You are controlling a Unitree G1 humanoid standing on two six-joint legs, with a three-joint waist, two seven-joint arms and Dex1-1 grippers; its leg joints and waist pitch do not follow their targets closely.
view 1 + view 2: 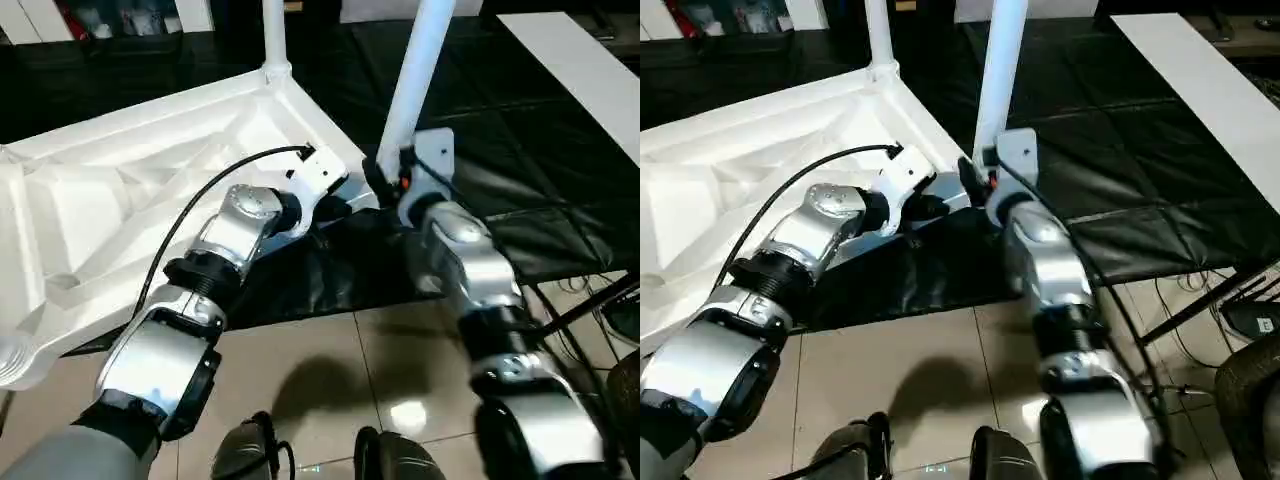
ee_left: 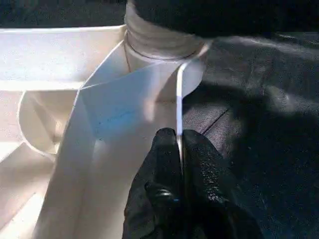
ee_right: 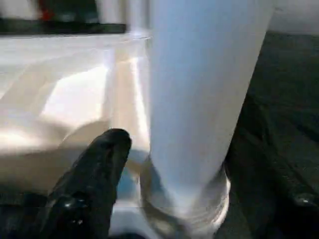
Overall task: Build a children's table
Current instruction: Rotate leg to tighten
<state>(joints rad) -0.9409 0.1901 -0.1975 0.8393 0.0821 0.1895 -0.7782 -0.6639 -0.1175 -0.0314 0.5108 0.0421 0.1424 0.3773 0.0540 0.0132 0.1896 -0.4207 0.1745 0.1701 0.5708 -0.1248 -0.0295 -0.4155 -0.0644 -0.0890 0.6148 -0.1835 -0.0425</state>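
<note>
The children's table top lies upside down on a black mat, ribbed underside up. One white leg stands in the far corner socket. A second leg stands in the corner socket nearest my grippers. My left gripper is shut on the thin rim of the top just beside that socket. My right gripper straddles the base of the second leg. In the right wrist view one black finger stands a little apart from the leg, so the jaws are open around it.
The black mat covers a raised work table under and beyond the top. A long white board lies at the back right. Beige tiles are in front. Black cables and a stand sit at the right. A socket shows at the near left corner.
</note>
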